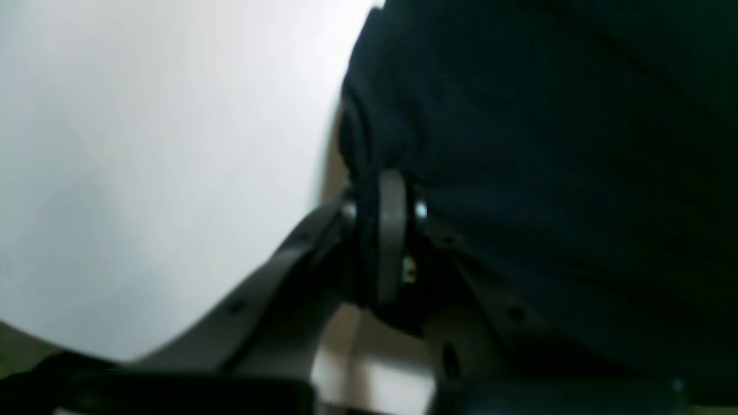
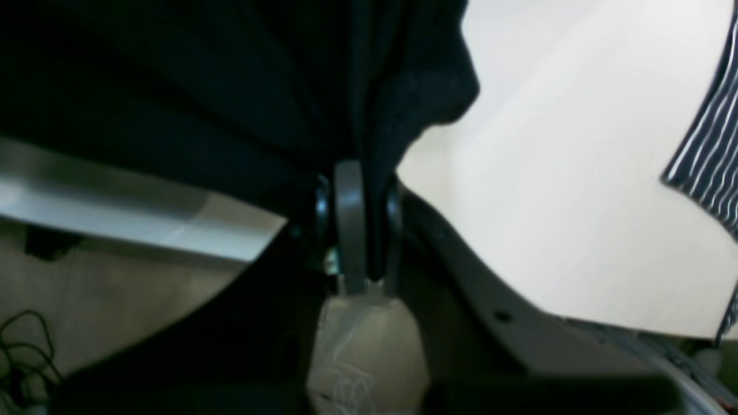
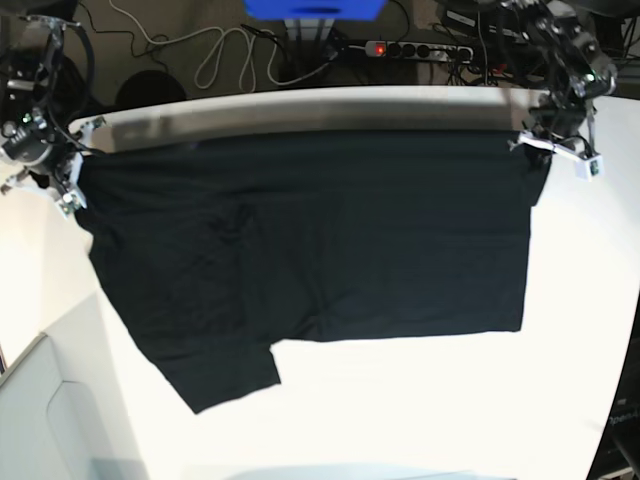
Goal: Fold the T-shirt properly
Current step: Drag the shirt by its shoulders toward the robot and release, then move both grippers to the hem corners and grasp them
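Near edge: the T-shirt (image 3: 310, 240) is lying plain black side up on your white table (image 3: 430, 400), one sleeve trailing toward you.
Far right corner: your left gripper (image 1: 386, 190) is pinching the cloth, jaws clamped.
Far left corner: your right gripper (image 2: 357, 184) is gripping its corner likewise.
Beyond: a power strip (image 3: 415, 48) is glowing red.

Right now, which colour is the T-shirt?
Plain black T-shirt, best in the base view.

No readable text, labels, brands, numbers or signs in any view.
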Motion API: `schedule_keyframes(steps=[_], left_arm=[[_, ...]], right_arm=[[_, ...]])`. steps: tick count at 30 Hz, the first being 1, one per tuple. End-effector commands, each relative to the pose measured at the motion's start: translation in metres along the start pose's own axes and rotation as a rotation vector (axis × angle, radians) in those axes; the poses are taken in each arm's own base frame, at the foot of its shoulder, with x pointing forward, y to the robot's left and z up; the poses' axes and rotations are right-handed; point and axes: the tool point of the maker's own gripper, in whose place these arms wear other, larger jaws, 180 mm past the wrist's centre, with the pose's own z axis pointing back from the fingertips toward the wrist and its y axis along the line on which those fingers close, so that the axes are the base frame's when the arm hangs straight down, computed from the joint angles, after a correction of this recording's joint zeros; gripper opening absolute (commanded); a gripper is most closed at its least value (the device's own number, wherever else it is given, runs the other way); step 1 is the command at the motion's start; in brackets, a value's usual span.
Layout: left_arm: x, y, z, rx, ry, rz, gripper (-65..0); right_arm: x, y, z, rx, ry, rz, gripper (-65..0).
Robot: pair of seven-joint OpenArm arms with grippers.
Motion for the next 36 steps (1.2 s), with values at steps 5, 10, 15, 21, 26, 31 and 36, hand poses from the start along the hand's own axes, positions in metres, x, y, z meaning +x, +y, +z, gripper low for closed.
schedule_keyframes(steps=[5, 10, 15, 21, 26, 31, 36], left_arm=[[0.005, 0.006, 0.007, 0.023, -0.019, -0.022, -65.0], [-0.008, 0.008, 0.011, 0.029, 0.009, -0.019, -65.0], [-0.016, 0.008, 0.014, 0.022, 0.028, -0.018, -65.0], [-0.024, 0.001, 0.019, -0.045, 0.030, 0.049, -48.9], [-0.022, 0.000, 0.021, -0.055, 0.024, 0.044, -33.5], [0.014, 0.017, 0.046, 0.017, -0.099, 0.030, -33.4], [0.064, 0.017, 0.057, 0.035, -0.255, 0.024, -33.3]], right_arm=[[-0.021, 0.003, 0.005, -0.005, 0.023, -0.019, -64.5], [-0.030, 0.012, 0.004, 0.016, 0.028, -0.022, -64.5], [-0.030, 0.017, 0.003, 0.027, 0.025, -0.033, -64.4], [-0.032, 0.018, 0.004, 0.027, 0.031, -0.031, -51.7], [-0.032, 0.016, 0.005, 0.021, 0.031, -0.028, -29.4], [-0.031, -0.010, 0.024, -0.072, 0.006, -0.058, -23.0], [-0.003, -0.033, 0.041, -0.155, -0.080, -0.058, -22.9]])
